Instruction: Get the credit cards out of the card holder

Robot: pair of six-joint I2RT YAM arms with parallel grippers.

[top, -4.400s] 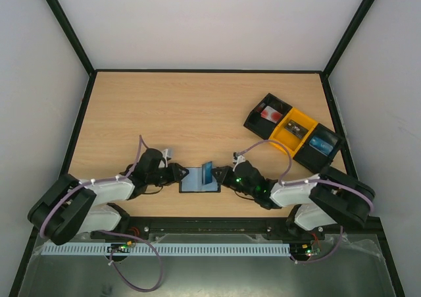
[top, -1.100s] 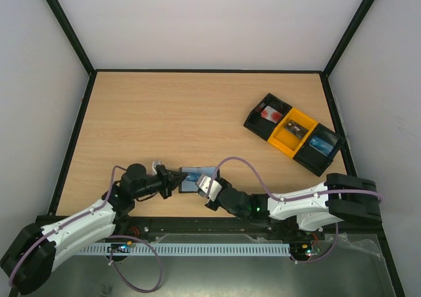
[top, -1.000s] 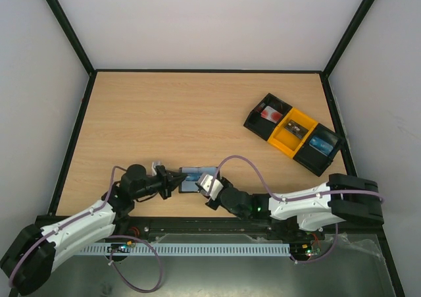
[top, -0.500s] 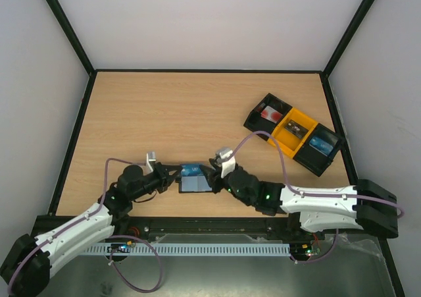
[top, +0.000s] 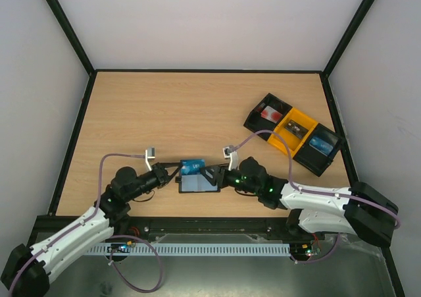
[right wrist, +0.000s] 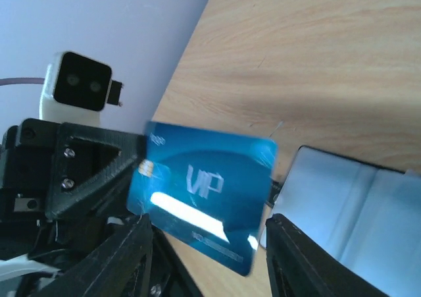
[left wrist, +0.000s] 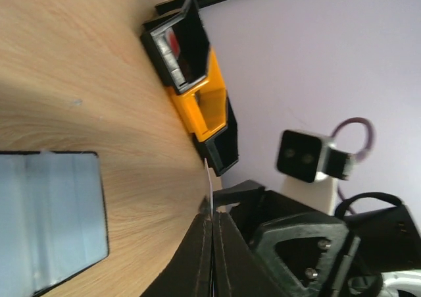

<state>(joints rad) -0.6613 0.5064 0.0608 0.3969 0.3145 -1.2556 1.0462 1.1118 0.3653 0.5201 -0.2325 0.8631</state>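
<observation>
The card holder (top: pixel 199 184) lies open on the table, black with pale blue-grey panels; it also shows in the left wrist view (left wrist: pixel 52 211) and the right wrist view (right wrist: pixel 358 211). A blue credit card marked "VIP" (right wrist: pixel 207 191) hangs above the holder's far edge (top: pixel 193 166). My left gripper (top: pixel 176 173) is shut on its left end; the left wrist view shows the card edge-on (left wrist: pixel 210 185) sticking out of the closed fingertips (left wrist: pixel 212 219). My right gripper (top: pixel 212 174) is open, its fingers (right wrist: pixel 125 257) spread on either side below the card and not touching it.
A long black-and-yellow three-compartment tray (top: pixel 293 134) stands at the back right, holding a small red-and-white object (top: pixel 268 114) and a small bright blue object (top: pixel 321 142). It shows in the left wrist view too (left wrist: pixel 197 93). Both arms reach inward low over the table's near edge.
The blue card has risen slightly past the holder's far edge. The left gripper has shifted slightly left and up with the card. The right arm has shifted a little at the holder's right end.
</observation>
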